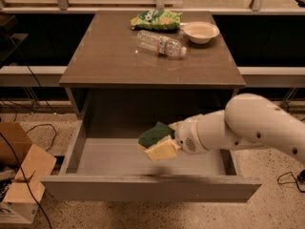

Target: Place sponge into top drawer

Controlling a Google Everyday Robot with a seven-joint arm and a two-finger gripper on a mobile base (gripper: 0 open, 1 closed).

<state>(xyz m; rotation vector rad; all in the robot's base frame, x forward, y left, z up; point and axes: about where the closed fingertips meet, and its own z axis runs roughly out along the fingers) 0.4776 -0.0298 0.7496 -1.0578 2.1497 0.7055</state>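
The top drawer [119,187] is pulled wide open below the brown table; its grey floor shows. My gripper [164,144] reaches in from the right on a white arm and is shut on the sponge [155,135]. The sponge's dark green layer faces up and its yellow foam lies below. I hold it low inside the drawer, over the middle of the floor. I cannot tell whether it touches the floor.
On the table top [109,56] lie a green snack bag [156,19], a clear plastic bottle [160,43] on its side and a pale bowl [200,31]. A cardboard box [19,175] and cables sit on the floor at the left.
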